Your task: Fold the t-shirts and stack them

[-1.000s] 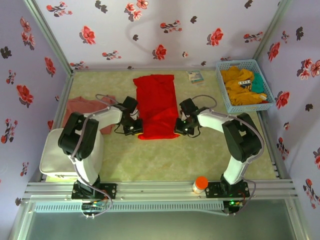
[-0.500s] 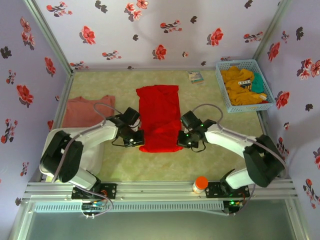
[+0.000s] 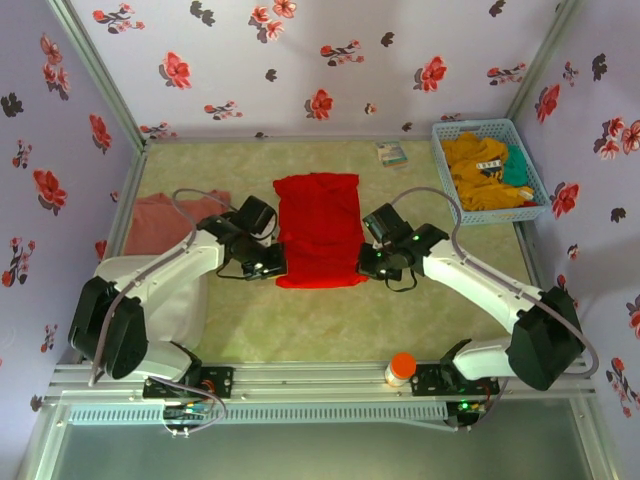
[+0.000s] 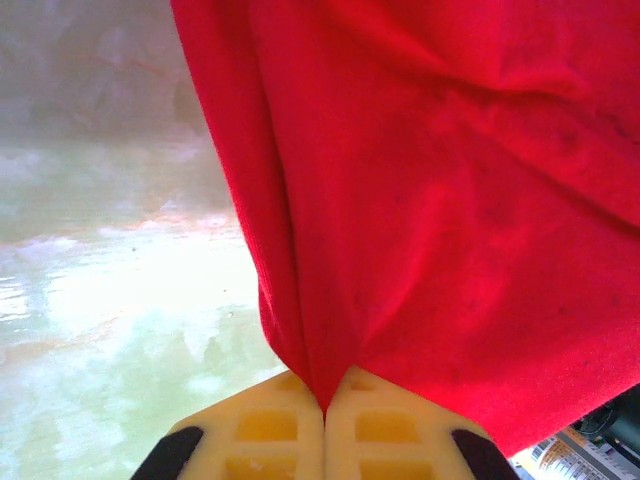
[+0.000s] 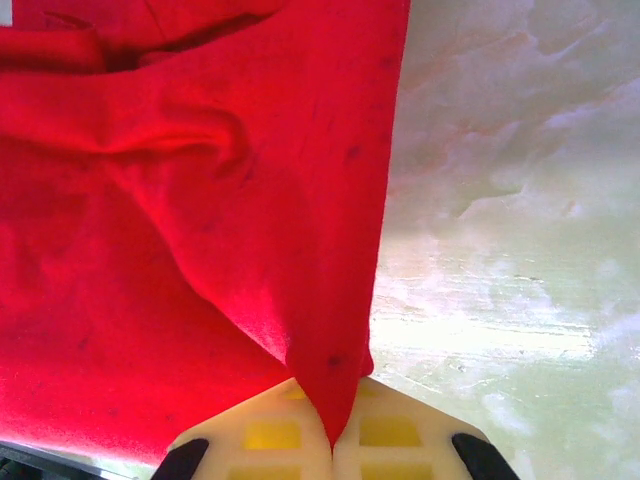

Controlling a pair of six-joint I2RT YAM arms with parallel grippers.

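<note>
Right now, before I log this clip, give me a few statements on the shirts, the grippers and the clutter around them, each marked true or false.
1. The left gripper and the right gripper are each shut on a near corner of the red t-shirt. True.
2. The salmon-pink t-shirt is stacked on the red one. False: it lies apart, to the left of it on the table.
3. The blue basket at the far right holds yellow cloth. True.
4. The orange-capped bottle stands inside the basket. False: it stands at the near rail, well away from the basket.
</note>
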